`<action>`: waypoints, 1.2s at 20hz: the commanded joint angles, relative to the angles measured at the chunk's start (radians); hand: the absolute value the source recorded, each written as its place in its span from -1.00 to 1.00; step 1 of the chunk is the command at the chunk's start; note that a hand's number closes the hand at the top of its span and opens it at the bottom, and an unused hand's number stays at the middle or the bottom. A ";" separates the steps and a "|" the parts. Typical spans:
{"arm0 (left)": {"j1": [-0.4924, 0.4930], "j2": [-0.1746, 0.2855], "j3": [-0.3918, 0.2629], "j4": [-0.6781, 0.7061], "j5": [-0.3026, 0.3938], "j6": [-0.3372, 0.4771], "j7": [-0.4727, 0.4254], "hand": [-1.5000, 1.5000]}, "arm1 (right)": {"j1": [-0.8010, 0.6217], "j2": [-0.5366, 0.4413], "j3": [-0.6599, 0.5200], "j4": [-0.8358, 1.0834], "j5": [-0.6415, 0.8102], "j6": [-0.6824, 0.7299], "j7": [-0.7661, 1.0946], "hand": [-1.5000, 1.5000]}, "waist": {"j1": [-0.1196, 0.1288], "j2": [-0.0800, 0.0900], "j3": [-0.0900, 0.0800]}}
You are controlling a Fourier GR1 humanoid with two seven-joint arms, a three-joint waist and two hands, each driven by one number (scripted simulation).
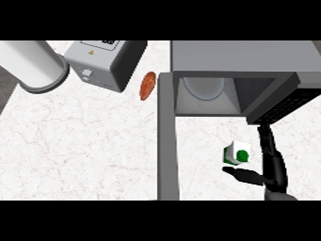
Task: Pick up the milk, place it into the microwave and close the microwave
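The step in hand is the pickup. The milk carton (236, 154) stands on the marble counter (79, 141), at 6 o'clock from the mouth of the open microwave (246, 56). The right hand (268, 175) is open at the carton's 4 o'clock. Its fingers (267, 146) run straight up along the carton's 3 o'clock side, just beside it. The thumb (238, 173) reaches across under its 6 o'clock edge. Nothing is gripped yet, and the left hand does not show.

The next move probably calls for closing fingers and thumb onto the carton, then lifting it and carrying it toward 12 o'clock onto the glass turntable (204, 88).

The path is a corridor. The open door (167, 141) stands as a long grey wall at the carton's 9 o'clock. The microwave's dark vented panel (288, 104) juts out at 1 o'clock, close to the fingertips. The lift should therefore stay centred.

Closing the door will need free counter at 3 o'clock of it, and that stretch now holds the carton and the hand. The toaster (104, 61), a white cylinder (31, 63) and a reddish-brown food item (148, 86) sit toward 11 o'clock. The food item is near the door's hinge end.
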 commanded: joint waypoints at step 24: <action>-0.022 -0.017 -0.028 0.002 -0.020 0.043 0.024 -1.00 | -0.128 -0.014 -0.043 0.227 -0.053 0.225 -0.275 1.00 | -0.005 -0.001 0.000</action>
